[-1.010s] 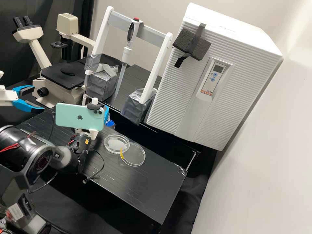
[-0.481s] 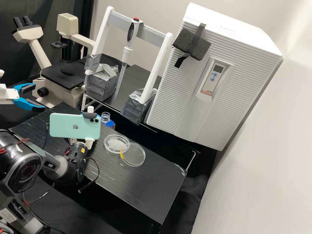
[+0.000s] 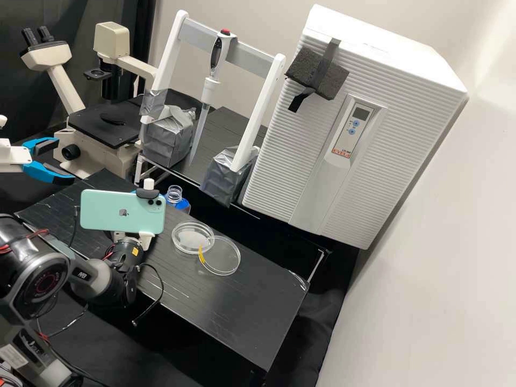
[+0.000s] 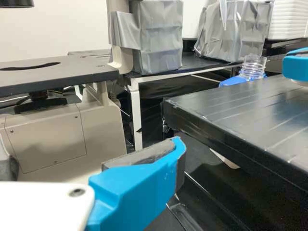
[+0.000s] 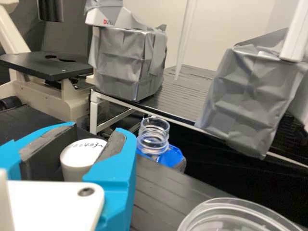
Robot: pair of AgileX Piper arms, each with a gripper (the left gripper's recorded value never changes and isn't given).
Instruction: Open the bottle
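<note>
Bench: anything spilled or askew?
No spill. The bottle stands upright at the bench's far edge, neck open; the right gripper holds a white cap. Only oddity: the two clear dishes overlap at their rims.

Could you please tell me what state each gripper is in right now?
Left gripper: open, holding nothing.
Right gripper: closed on the white cap.
</note>
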